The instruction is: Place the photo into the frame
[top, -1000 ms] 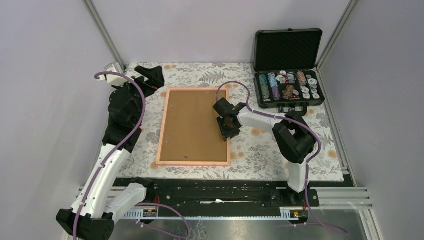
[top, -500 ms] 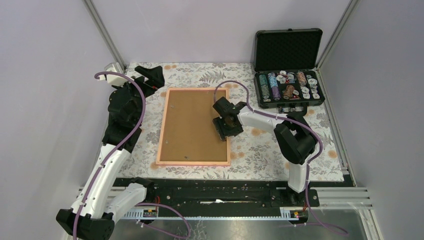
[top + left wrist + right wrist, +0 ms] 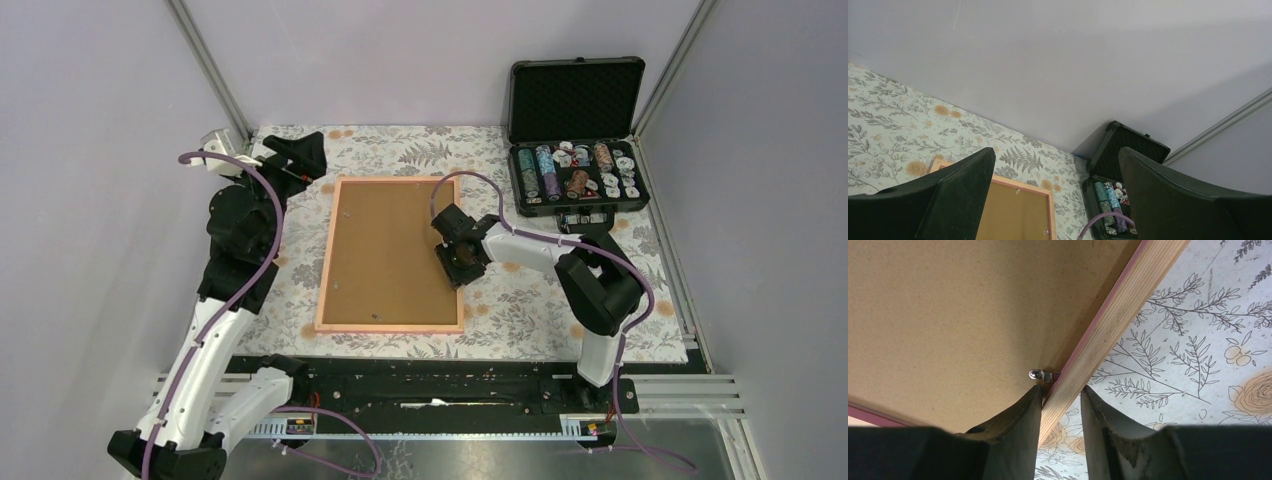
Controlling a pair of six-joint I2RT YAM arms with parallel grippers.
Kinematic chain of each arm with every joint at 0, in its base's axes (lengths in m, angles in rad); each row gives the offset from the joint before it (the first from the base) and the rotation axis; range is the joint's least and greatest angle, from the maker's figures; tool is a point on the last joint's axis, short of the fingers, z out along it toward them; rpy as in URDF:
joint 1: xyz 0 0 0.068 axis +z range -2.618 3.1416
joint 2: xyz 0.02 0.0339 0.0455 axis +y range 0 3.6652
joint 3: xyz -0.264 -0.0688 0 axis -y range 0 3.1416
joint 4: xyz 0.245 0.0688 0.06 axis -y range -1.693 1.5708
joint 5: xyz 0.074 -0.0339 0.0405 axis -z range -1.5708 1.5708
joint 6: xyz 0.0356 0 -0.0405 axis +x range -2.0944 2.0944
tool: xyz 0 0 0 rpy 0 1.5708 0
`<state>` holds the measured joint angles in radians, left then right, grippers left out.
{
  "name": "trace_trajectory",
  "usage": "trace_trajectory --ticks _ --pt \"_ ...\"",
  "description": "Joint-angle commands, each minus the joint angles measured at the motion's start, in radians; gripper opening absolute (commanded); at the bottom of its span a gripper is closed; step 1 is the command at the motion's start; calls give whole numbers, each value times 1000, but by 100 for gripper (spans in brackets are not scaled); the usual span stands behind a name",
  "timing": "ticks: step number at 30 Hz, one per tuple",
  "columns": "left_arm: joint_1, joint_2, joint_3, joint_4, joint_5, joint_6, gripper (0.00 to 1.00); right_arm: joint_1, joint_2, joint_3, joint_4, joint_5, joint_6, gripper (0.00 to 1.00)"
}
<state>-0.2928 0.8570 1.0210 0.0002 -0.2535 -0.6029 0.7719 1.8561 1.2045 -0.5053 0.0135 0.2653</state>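
The frame lies face down on the floral cloth, its pink border around the brown backing board. The photo is hidden. My right gripper is at the frame's right edge. In the right wrist view it stands astride the wooden rail. The left finger touches the rail's inner side next to a small metal clip; the right finger touches its outer side. My left gripper is open and empty, raised over the table's far left; its wrist view shows the frame's far corner.
An open black case with stacks of poker chips stands at the back right, and also shows in the left wrist view. A purple cable loops over the board's top right. Walls enclose the table on three sides.
My right gripper has stayed at the frame's right edge and straddles it. My left arm has drawn back a little to the far left.
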Motion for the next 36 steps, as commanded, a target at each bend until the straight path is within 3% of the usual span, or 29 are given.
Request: trace_trajectory --ticks 1,6,8,11,16,20,23,28,31,36 --pt "-10 -30 46 32 5 7 99 6 18 -17 -25 25 -47 39" --pt "-11 -23 36 46 7 -1 99 -2 39 35 -6 181 -178 0" --pt "-11 -20 38 48 11 -1 99 -30 60 65 52 173 -272 0" --pt "-10 -11 28 61 15 -10 99 -110 87 105 154 44 -355 0" --pt "-18 -8 43 52 9 10 99 -121 182 281 147 123 -441 1" --pt "-20 -6 36 51 -21 12 99 -122 221 423 60 193 -506 17" --pt "-20 1 43 60 19 5 99 -120 167 416 54 224 -455 40" --pt "-20 1 38 71 57 -18 99 -121 17 331 -72 248 -109 66" --pt "-20 -5 39 70 72 -28 99 -121 -119 165 -45 91 106 81" --pt "-20 -2 37 76 89 -41 99 -121 -288 -105 122 -107 491 89"
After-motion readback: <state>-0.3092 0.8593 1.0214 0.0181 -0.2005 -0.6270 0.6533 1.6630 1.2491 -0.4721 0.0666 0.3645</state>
